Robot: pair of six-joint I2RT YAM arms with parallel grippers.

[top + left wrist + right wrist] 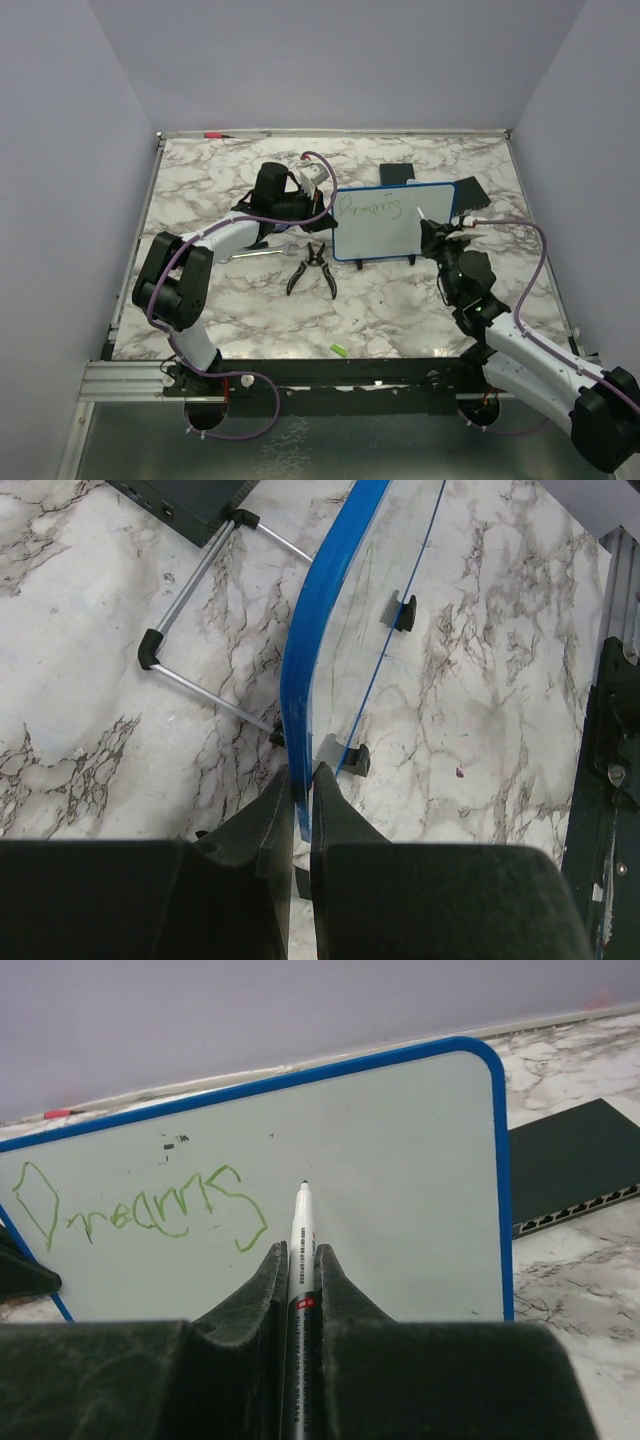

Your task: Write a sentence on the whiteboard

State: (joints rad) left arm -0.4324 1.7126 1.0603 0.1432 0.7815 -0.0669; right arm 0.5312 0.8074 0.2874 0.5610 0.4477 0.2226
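The whiteboard stands upright on its feet on the bench, just right of the pliers. The left fingers are clenched on its blue frame edge, steadying it. The right fingers grip a marker, tip aimed just right of the green word (roughly "Dreams") — whether it touches, I cannot tell. For the next word I'd leave a gap, press lightly and hold the same line — with the left clamp firm, so the board doesn't tip back.
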